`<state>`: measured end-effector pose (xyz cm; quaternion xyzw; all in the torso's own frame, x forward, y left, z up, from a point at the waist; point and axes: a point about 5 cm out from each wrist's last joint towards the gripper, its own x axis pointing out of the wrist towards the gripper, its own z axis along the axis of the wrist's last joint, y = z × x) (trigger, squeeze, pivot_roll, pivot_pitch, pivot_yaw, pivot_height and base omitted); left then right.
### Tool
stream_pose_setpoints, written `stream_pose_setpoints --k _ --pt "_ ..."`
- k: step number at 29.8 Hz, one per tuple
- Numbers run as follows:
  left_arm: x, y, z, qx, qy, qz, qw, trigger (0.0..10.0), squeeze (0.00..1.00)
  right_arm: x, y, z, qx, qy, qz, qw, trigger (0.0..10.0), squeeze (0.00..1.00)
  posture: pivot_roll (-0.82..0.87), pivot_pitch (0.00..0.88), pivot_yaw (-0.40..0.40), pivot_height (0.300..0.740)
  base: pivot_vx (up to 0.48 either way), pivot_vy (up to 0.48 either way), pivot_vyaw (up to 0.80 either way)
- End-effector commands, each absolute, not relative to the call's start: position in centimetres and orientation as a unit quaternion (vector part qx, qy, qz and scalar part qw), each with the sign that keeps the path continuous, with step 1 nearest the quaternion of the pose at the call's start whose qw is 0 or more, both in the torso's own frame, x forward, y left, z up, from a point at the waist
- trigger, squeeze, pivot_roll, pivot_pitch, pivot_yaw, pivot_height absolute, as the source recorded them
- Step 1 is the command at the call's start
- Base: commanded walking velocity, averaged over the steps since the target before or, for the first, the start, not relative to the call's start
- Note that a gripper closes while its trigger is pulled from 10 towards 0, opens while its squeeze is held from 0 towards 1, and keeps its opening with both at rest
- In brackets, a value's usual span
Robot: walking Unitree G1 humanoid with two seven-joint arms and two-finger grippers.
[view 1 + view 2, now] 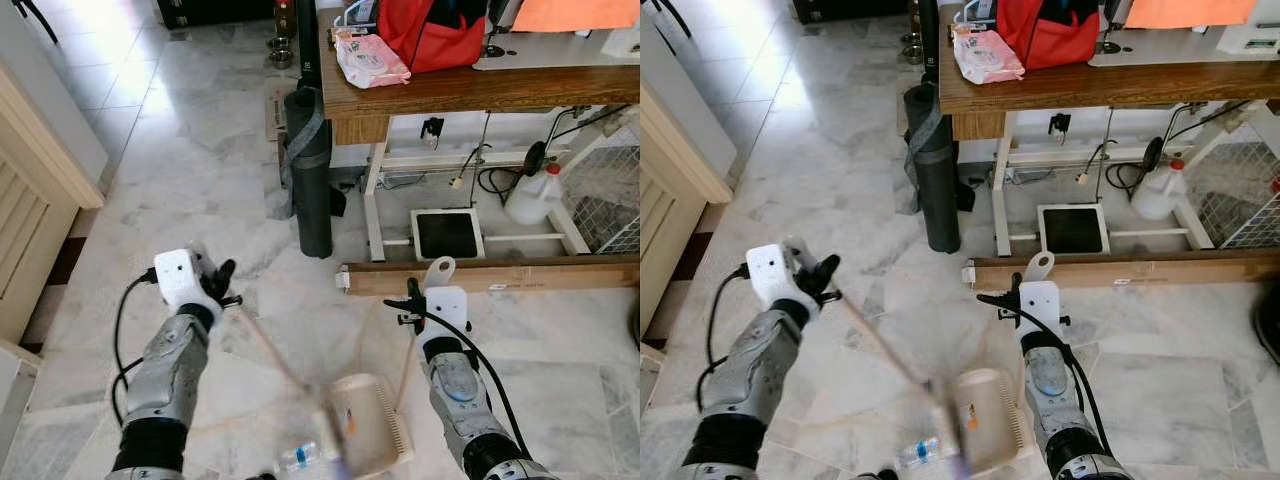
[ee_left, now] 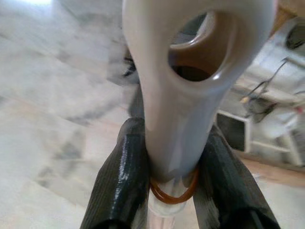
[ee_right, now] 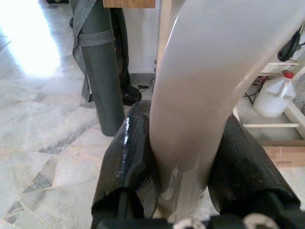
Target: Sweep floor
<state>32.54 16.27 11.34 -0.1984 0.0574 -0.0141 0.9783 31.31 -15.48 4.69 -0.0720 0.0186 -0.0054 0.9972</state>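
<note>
Marble floor [image 1: 180, 150], both our claws gripping handles.
Left gripper [image 1: 228, 285] is clamped on the broom handle [image 1: 265, 350], blurred, running down to the dustpan [image 1: 365, 425]; right gripper [image 1: 412, 300] is clamped on the dustpan handle [image 1: 438, 270]. Plastic bottle [image 1: 300, 457] lies just beside the pan.

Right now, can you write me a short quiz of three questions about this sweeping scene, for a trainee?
1. True or false: the left gripper is open and holds nothing.
2. What lies on the floor beside the dustpan? A) a bottle B) a shoe C) a cup
3. Fill in: the right gripper is shut on the dustpan's ____.

Key: 1 false, it is shut on the broom handle; 2 A, the bottle; 3 handle.
</note>
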Motion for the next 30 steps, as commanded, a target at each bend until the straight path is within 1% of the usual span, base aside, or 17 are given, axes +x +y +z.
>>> stream_pose_setpoints --k 1,5,8,10,11,12,13,16,17,20,24,30 --pt "32.6 16.3 12.0 -0.22 0.048 -0.011 0.974 10.0 0.0 30.2 -15.6 2.7 -0.071 0.073 -0.01 0.995 10.0 0.0 0.14 0.162 0.064 0.74 0.0 0.0 0.0" --pt "32.5 16.6 13.1 -0.169 0.011 -0.008 0.986 10.0 0.0 30.1 -15.5 2.5 -0.072 0.077 -0.008 0.994 10.0 0.0 0.14 0.156 0.063 0.74 0.0 0.0 0.0" --pt "32.4 16.9 13.5 -0.145 0.001 -0.008 0.989 10.0 0.0 30.0 -15.5 2.5 -0.072 0.079 -0.007 0.994 10.0 0.0 0.14 0.154 0.063 0.74 0.0 0.0 0.0" --pt "32.0 18.4 14.0 -0.061 -0.025 0.002 0.998 10.0 0.0 30.0 -15.5 2.3 -0.074 0.082 -0.004 0.994 10.0 0.0 0.14 0.148 0.061 0.74 0.0 0.0 0.0" --pt "32.0 18.4 14.0 -0.061 -0.025 0.002 0.998 10.0 0.0 30.0 -15.5 2.3 -0.074 0.082 -0.004 0.994 10.0 0.0 0.14 0.148 0.061 0.74 0.0 0.0 0.0" --pt "31.8 18.8 13.8 -0.025 -0.027 0.003 0.999 10.0 0.0 29.9 -15.5 2.3 -0.074 0.082 -0.004 0.994 10.0 0.0 0.14 0.144 0.06 0.74 0.0 0.0 0.0" --pt "31.7 18.9 13.7 -0.014 -0.026 0.004 1.0 10.0 0.0 29.9 -15.5 2.3 -0.075 0.083 -0.004 0.994 10.0 0.0 0.14 0.143 0.06 0.74 0.0 0.0 0.0" --pt "31.1 19.8 12.5 -0.007 -0.01 0.018 1.0 10.0 0.0 29.9 -15.6 2.2 -0.075 0.085 -0.003 0.994 10.0 0.0 0.14 0.136 0.058 0.74 0.0 0.0 0.0" --pt "30.5 20.6 11.6 -0.009 0.0 0.034 0.999 10.0 0.0 29.9 -15.6 2.2 -0.076 0.086 -0.003 0.993 10.0 0.0 0.14 0.132 0.056 0.74 0.0 0.0 0.0" --pt "29.9 21.1 10.6 -0.007 0.008 0.044 0.999 10.0 0.0 29.9 -15.6 2.2 -0.077 0.087 -0.002 0.993 10.0 0.0 0.14 0.128 0.055 0.74 0.0 0.0 0.0" --pt "29.3 21.3 9.8 -0.016 0.011 0.046 0.999 10.0 0.0 30.0 -15.6 2.2 -0.078 0.087 -0.001 0.993 10.0 0.0 0.14 0.126 0.051 0.74 0.0 0.0 0.0" --pt "29.4 21.2 9.7 -0.014 0.003 0.051 0.999 10.0 0.0 30.2 -15.6 2.4 -0.081 0.085 0.0 0.993 10.0 0.0 0.14 0.123 0.048 0.74 0.0 0.0 0.0"
